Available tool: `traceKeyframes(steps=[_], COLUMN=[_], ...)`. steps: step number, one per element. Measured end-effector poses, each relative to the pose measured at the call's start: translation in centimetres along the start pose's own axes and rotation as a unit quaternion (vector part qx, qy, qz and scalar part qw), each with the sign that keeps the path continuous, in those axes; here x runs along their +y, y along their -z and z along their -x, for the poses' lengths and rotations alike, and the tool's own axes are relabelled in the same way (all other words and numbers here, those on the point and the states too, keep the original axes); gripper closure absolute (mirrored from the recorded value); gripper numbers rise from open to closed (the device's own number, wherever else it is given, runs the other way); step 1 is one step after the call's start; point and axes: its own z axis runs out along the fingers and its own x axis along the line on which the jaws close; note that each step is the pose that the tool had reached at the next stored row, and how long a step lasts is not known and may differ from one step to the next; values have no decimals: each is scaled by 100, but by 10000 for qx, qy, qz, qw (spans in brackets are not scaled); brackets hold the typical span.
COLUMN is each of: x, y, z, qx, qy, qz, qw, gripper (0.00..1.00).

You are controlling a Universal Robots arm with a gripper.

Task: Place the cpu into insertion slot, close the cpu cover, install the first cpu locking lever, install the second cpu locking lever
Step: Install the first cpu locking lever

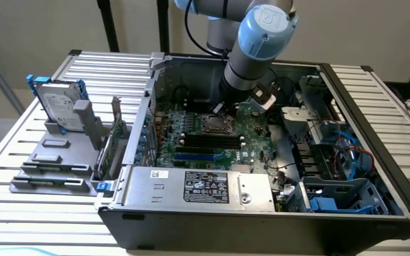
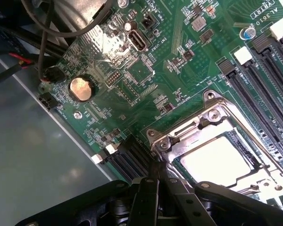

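The cpu sits under the closed cpu cover (green board around), just beside the claw, its fingers pressed together.

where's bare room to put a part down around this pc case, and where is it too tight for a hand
Free: the slatted table on the exterior view's right of the case, and the slats behind the hard drive. Crowded: the green board around the cpu cover, where the gripper sits close, and the cable-filled drive bay.
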Motion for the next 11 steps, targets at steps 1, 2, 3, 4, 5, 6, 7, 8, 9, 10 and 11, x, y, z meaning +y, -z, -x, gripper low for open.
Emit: traceKeyframes(steps=[1, 2, 3, 4, 5, 6, 7, 8, 9, 10, 11], x=[0, 1, 2, 3, 5, 6, 8, 10, 12, 13, 15], y=[0, 0, 0, -2, -3, -6, -9, -13, -16, -20, -22], z=[0, 1, 2, 3, 5, 6, 8, 10, 11, 13, 14], qx=[12, 19, 25, 29, 32, 34, 36, 37, 38, 40, 42], qy=[5, 10, 16, 22, 28, 33, 39, 44, 50, 55, 61], qz=[-13, -22, -29, -36, -41, -46, -50, -54, -58, -63, -68], qw=[10000, 10000, 10000, 10000, 10000, 10000, 10000, 10000, 10000, 10000, 9999], gripper=[89, 89, 89, 89, 89, 89, 89, 89, 89, 89, 89])
